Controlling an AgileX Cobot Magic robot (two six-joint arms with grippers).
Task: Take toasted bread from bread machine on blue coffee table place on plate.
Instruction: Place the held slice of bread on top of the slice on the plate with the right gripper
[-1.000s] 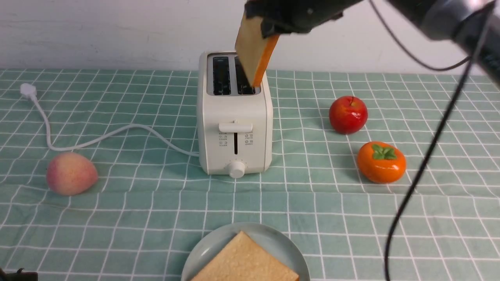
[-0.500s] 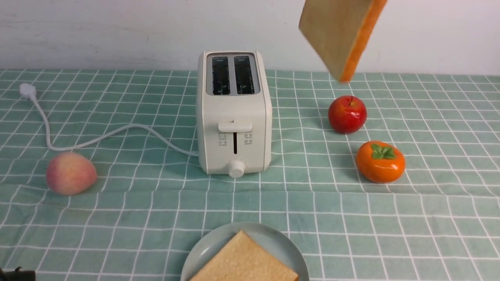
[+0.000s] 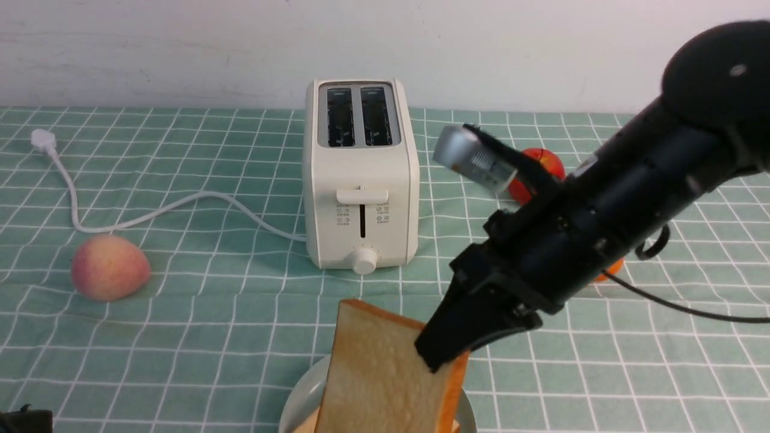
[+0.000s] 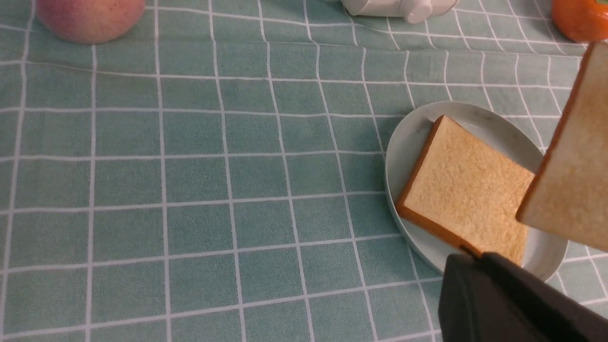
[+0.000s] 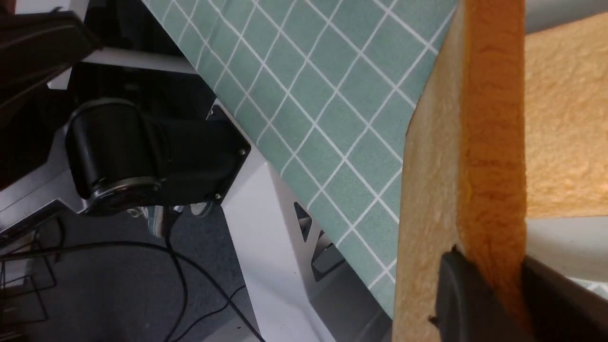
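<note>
While right hand (image 3: pixel 442 352) pinches one toasted bread slice (image 3: pixel 385 373) by its crust edge, upright and tilted over plate (image 4: pixel 403 142), other slice (image 4: pixel 468 190) lies flat on plate. Bread machine (image 3: pixel 361 174) stands farther back on surface (image 3: pixel 210 337). Left hand (image 4: pixel 479 289) closed, empty.

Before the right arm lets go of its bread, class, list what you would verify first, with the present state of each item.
1. Right gripper shut on the held slice: ok.
2. Held slice above the plate: ok.
3. Held slice tipped flat enough to release: not ok, it stands nearly upright.
4. Flat slice lying settled on the plate: ok.
5. Both slots of the toaster empty: ok.
6. Left gripper shut, holding nothing: ok.
</note>
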